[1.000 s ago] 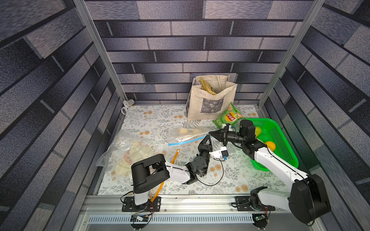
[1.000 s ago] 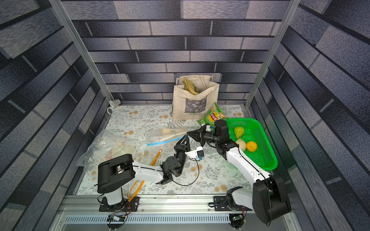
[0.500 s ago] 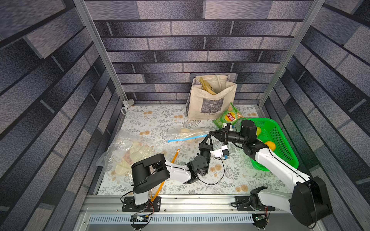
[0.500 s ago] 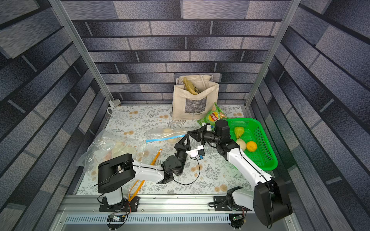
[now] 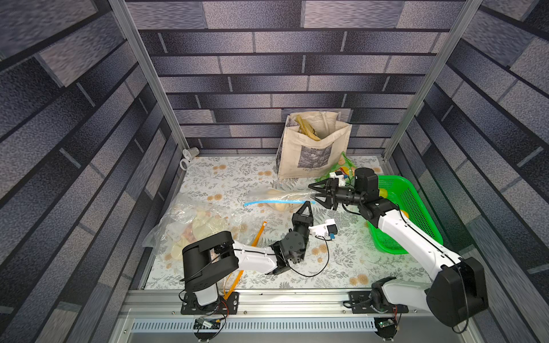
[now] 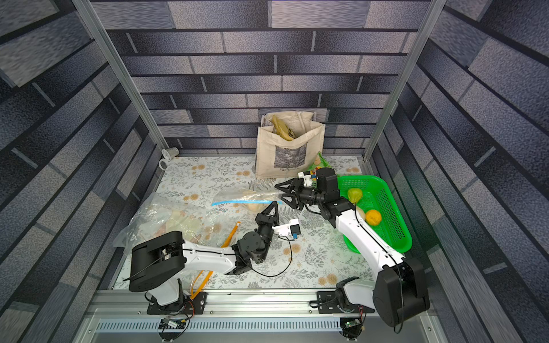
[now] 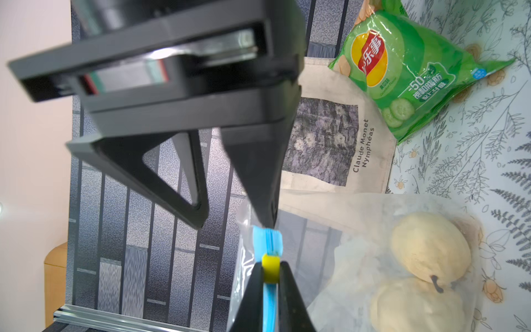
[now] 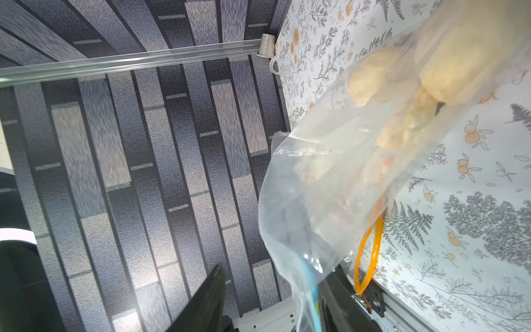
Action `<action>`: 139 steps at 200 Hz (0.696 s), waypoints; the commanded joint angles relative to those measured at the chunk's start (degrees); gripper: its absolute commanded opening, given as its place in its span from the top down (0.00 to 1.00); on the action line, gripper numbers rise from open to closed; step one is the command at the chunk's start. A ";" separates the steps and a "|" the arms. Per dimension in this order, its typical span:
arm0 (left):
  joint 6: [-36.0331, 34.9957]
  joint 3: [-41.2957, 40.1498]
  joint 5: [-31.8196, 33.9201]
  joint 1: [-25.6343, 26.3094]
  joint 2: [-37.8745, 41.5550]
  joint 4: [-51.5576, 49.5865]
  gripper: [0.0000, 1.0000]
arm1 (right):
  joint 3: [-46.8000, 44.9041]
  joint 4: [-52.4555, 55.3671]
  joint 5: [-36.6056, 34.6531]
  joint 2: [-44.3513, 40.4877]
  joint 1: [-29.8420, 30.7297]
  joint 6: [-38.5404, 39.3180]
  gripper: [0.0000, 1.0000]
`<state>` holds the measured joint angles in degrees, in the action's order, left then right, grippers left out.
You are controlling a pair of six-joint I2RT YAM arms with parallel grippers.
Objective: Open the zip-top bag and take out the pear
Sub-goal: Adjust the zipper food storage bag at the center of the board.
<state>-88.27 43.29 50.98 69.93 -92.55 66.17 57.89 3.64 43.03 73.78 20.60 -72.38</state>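
Observation:
A clear zip-top bag (image 5: 276,196) (image 6: 246,194) with a blue zip strip (image 5: 267,202) hangs in the air over mid-table. Pale yellow pears (image 7: 431,247) (image 8: 379,74) show through its film. My left gripper (image 5: 307,204) (image 6: 274,204) (image 7: 270,271) is shut on the yellow slider (image 7: 270,264) at the zip's right end. My right gripper (image 5: 312,193) (image 6: 280,192) (image 8: 273,293) stands open just right of it. The bag's corner film (image 8: 301,258) hangs loosely between its spread fingers and lies against one of them.
A canvas tote (image 5: 312,151) stands at the back with a green chips bag (image 5: 341,169) beside it. A green basket (image 5: 413,208) at the right holds a green fruit (image 6: 355,194) and an orange (image 6: 373,216). A second clear bag (image 5: 193,225) with an orange zip lies left. A cup (image 5: 190,153) sits in the back left corner.
My right gripper has opened and let go of the bag's end. My left gripper has closed on the slider. The arms have barely moved.

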 commanded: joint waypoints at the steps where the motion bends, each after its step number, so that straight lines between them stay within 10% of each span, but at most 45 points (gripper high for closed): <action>1: 13.59 -0.30 -1.47 -0.42 13.28 -14.73 1.00 | 7.29 14.59 -4.10 1.18 -0.69 15.44 0.44; 37: 32.64 2.64 -6.84 -4.70 28.10 -44.79 1.00 | 15.86 28.35 -10.28 2.53 -1.42 28.57 0.46; 73: 52.67 11.74 -27.16 -17.54 36.39 -74.40 1.00 | 22.71 34.11 -8.74 4.37 -1.63 45.98 0.47; 139: 57.77 33.68 -56.99 -36.07 30.59 -101.31 1.00 | 14.22 17.67 -4.80 -3.49 -1.62 66.10 0.45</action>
<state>-33.82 69.32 7.22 35.90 -57.93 -21.37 75.44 28.93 36.01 73.32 19.20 -16.38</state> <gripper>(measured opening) 0.108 0.549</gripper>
